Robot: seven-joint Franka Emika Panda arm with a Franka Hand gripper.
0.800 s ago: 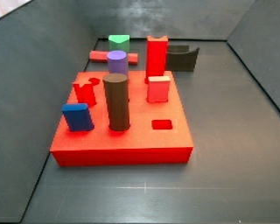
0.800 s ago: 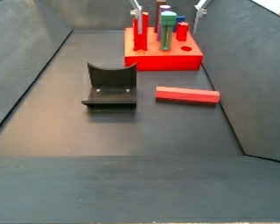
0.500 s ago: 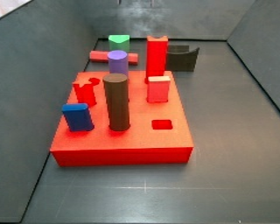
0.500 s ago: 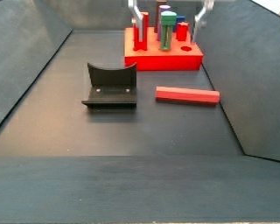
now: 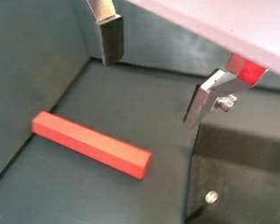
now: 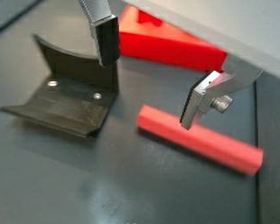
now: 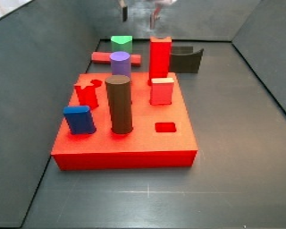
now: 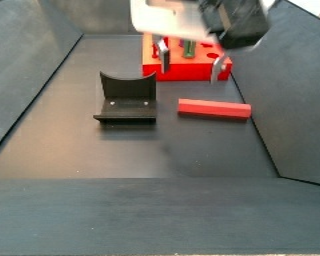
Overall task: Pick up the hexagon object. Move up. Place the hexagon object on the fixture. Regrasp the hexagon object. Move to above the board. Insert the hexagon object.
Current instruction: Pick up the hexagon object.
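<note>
board (image 7: 121,148): big flat red slab, mid floor in a side view; seen far back in a side view (image 8: 190,68). Red corner of it also shows in a wrist view (image 6: 166,48).
pegs on board: tall brown cylinder (image 7: 118,105), tall red square post (image 7: 160,56), purple cylinder (image 7: 119,63), green piece (image 7: 121,41) at far end, blue block (image 7: 78,119), short pinkish-red block (image 7: 163,90); one square hole (image 7: 166,127) open nr front edge.
fixture (image 8: 125,98): dark L-shaped bracket on floor, in front of board, apart from it. Close up in a wrist view (image 6: 63,96), screws visible on base plate.
hexagon object (image 8: 214,108): long salmon-red rod lying flat on floor, just beside fixture, not touching it, not on board. Shows in both wrist views (image 5: 91,144) (image 6: 201,140). In a side view both ends poke out behind purple cyl (image 7: 135,61).
gripper (image 8: 188,61): up in the air, above floor btwn board and rod, body blurred. Barely in top edge of a side view (image 7: 147,11). In both wrist views (image 5: 160,79) (image 6: 152,80) jaws wide apart, nothing btwn them; rod lies on floor below, untouched.
fingers: silver plates w/ dark pads, one (image 6: 105,35) over fixture side, other (image 6: 205,98) over rod.
</note>
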